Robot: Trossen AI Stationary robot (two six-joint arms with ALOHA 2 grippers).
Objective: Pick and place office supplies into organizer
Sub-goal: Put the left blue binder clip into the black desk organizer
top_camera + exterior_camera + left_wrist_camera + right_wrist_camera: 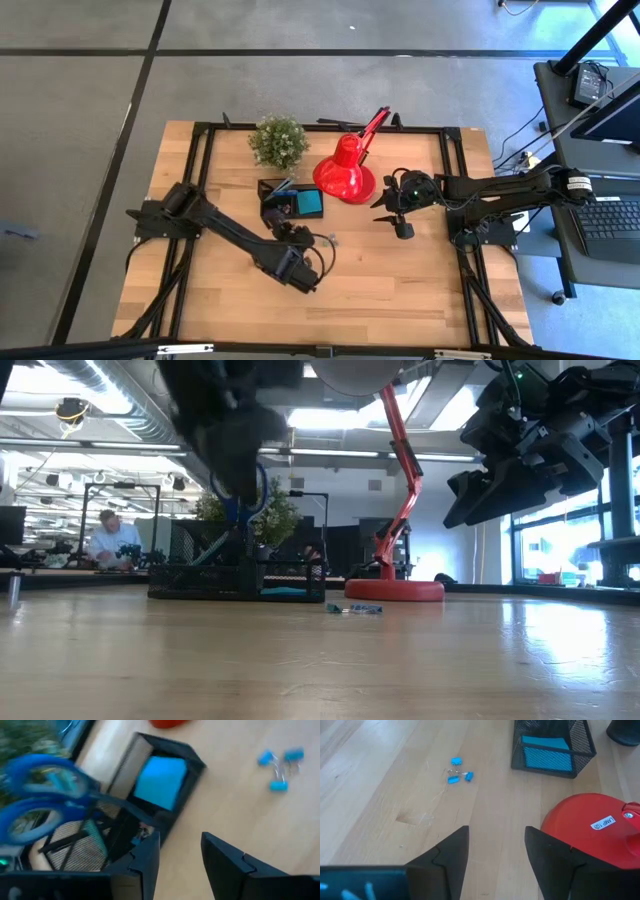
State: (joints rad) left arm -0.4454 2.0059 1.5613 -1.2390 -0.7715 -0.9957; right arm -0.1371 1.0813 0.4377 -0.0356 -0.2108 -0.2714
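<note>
- Currently the organizer is sitting at the far middle of the table, just left of the red lamp and just near of the potted plant.
- The blue sticky-note pad is lying in its right-hand compartment, and the blue-handled scissors are standing in the compartment beside it, handles up.
- The small blue clips are lying loose on the bare wood, near and to the right of the organizer, not touching it; they look like what is left to collect.
- The left gripper is hanging over the organizer's near edge with its fingers spread and nothing between them.
- The right gripper is waiting to the right of the lamp, held above the table, fingers also spread and empty.
- Judging from this, the clips are the risky item: being tiny and flat on the wood, they could skid away from closing fingers or be picked up only in part.
- The left arm is working close to the mesh wall, so a careless swing could be nudging the tray or catching the scissor handles.
- The lamp's base sits just beside the right gripper, and a reach toward the clips could be brushing it.
</note>
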